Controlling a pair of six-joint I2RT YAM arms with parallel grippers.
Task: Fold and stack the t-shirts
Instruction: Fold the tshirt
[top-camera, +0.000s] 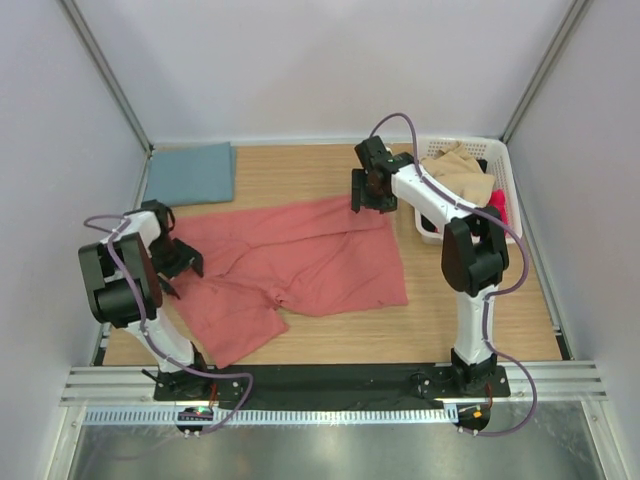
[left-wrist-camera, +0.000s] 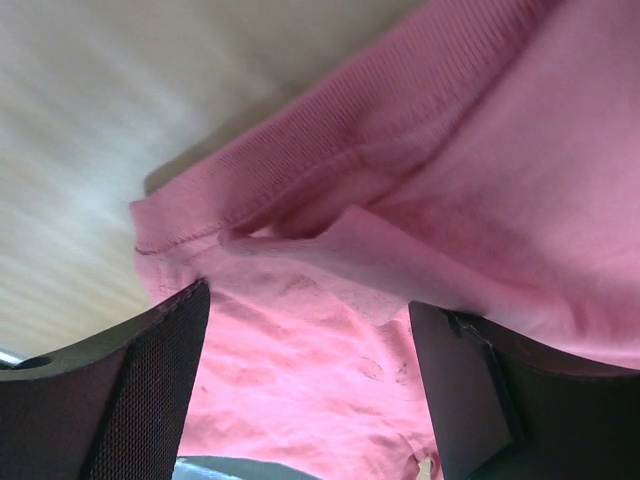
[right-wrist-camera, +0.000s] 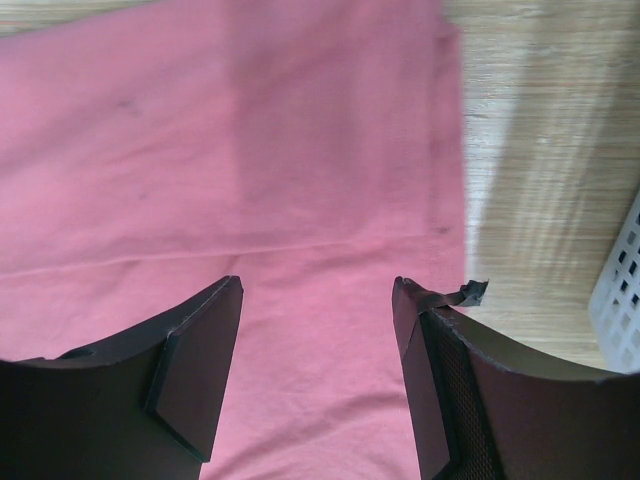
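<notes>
Red t-shirt (top-camera: 300, 262) lies spread but rumpled mid-bench (top-camera: 480, 320), teal t-shirt (top-camera: 190, 172) folded at far-left corner, L claw (top-camera: 180, 258) released at red one's left edge, R claw (top-camera: 370, 198) released over its far-right corner, 2 claws grasping nothing.

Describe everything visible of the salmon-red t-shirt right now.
The salmon-red t-shirt is plain soft cloth with a ribbed band showing in the left wrist view. It lies unfolded and wrinkled across the middle of the wooden table, one part trailing toward the near left. The open left gripper sits at its left edge, the open right gripper above its far right corner; neither grips it.
</notes>
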